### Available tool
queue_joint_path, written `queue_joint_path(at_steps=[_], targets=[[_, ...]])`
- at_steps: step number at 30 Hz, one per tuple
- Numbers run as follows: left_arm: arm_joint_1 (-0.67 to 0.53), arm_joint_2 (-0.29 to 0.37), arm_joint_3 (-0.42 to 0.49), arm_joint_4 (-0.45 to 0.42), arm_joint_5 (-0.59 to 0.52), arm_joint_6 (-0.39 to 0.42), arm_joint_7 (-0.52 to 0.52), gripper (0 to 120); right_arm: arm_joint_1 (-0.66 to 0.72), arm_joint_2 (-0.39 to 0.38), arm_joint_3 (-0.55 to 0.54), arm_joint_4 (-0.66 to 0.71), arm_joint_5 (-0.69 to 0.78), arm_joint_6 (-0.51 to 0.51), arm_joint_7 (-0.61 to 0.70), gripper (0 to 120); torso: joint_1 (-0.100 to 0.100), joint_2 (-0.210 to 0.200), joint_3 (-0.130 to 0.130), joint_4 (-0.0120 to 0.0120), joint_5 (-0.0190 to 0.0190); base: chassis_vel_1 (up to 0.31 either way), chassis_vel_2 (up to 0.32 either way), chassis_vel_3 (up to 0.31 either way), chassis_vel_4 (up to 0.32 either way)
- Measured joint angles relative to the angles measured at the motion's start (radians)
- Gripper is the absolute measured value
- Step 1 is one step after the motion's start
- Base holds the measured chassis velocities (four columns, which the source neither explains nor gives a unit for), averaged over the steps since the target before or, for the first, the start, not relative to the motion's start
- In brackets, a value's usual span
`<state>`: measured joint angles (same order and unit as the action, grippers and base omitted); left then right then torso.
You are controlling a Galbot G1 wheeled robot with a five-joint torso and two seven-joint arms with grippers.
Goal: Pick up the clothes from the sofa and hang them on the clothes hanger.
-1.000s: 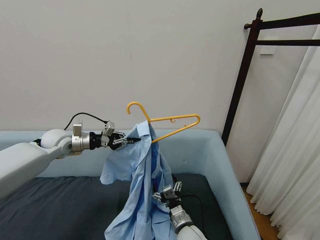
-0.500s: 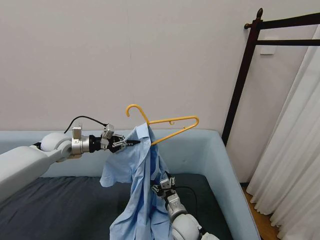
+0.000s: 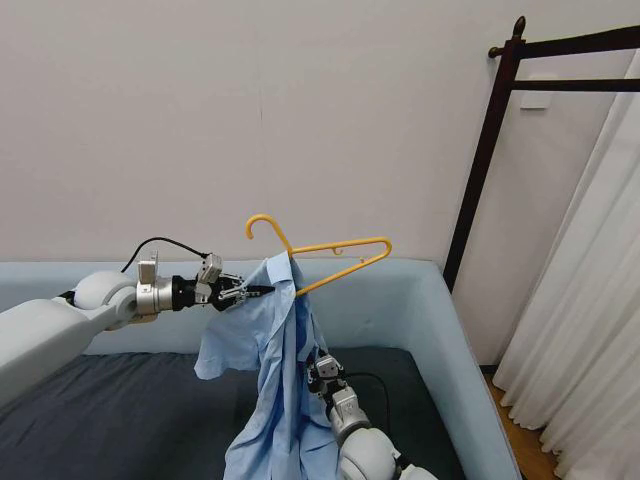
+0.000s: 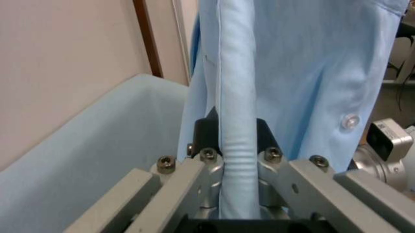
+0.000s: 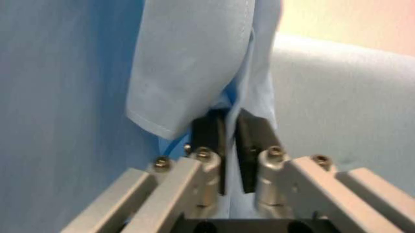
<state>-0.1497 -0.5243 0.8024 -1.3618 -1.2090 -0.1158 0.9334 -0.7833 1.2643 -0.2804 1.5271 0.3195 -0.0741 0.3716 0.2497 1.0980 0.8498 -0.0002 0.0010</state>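
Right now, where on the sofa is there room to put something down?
The big free patch is the dark seat below the left claw, left of the hanging blue shirt. A smaller patch lies between the shirt and the sofa's right wall. The middle is crowded: both claws pinch the shirt there, the right claw low down.

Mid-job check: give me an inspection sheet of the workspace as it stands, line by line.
Surface: sofa, light blue rim, dark seat cushion.
Job's things: blue shirt draped on yellow hanger; one hanger arm under the collar, the other bare.
Clutter: nothing seen.
Grippers: left gripper shut on the shirt by the collar; right gripper shut on the shirt lower down.
Cables: black cable loops over the left wrist.
Surroundings: dark wooden clothes rack, white curtain, plain wall.
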Motion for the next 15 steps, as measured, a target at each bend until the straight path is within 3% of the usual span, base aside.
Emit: queue_joint_path(at_steps=[15], targets=[[0.112, 0.029, -0.111, 0.031, 0.062, -0.057, 0.024, 1, 0.067, -0.189, 0.036, 0.132, 0.238, -0.083, -0.099, 0, 0.000, 0.000, 0.000, -0.0004, 0.0002, 0.000, 0.000, 0.000, 0.000]])
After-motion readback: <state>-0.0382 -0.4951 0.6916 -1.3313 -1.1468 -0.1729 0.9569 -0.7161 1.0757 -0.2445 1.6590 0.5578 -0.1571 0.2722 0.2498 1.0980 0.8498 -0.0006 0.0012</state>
